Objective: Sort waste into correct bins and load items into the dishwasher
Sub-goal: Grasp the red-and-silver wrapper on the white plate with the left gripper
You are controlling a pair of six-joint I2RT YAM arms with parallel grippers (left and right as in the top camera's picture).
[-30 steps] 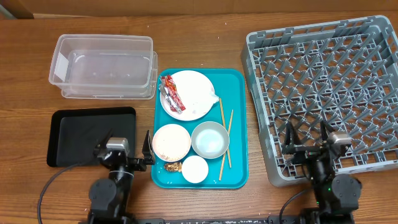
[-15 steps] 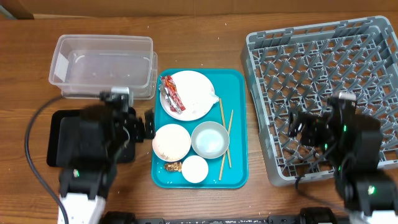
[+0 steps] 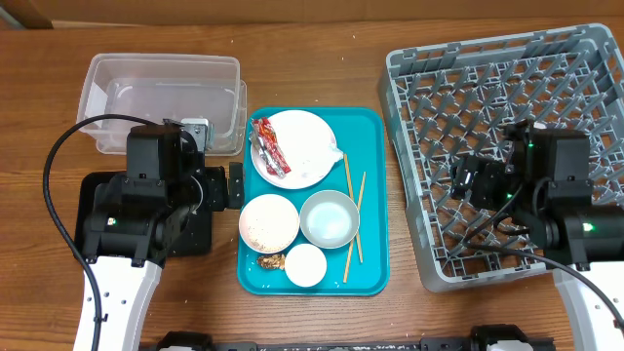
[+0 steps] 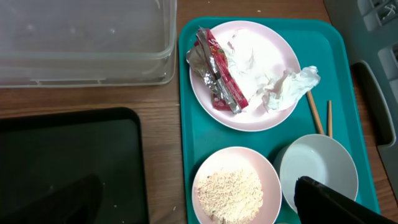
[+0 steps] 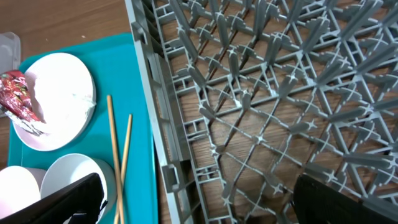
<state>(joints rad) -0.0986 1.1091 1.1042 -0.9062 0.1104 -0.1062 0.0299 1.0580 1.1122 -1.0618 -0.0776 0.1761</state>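
On the teal tray [image 3: 370, 127] sits a round white plate [image 3: 302, 146] with the red snack wrapper [image 3: 268, 146] and crumpled tissue [image 4: 289, 87]. In front of it are a white bowl of rice [image 3: 268, 222], a pale grey bowl [image 3: 329, 218], a small white cup [image 3: 305, 264], a brown lump [image 3: 270, 260] and chopsticks [image 3: 351, 210]. My left gripper [image 3: 232, 185] is open and empty, above the tray's left edge. My right gripper [image 3: 468, 180] is open and empty over the left part of the grey dish rack [image 3: 507, 88]. The clear tub [image 3: 161, 102] is empty.
The black tray [image 3: 97, 210] lies in front of the tub, partly hidden under my left arm. The rack stands close against the teal tray's right edge [image 5: 146, 81]. Bare wooden table runs along the front edge and behind the tray.
Both arms have risen from the front edge and reached forward. The left gripper now hangs by the teal tray's left edge, the right over the rack. No object has moved.
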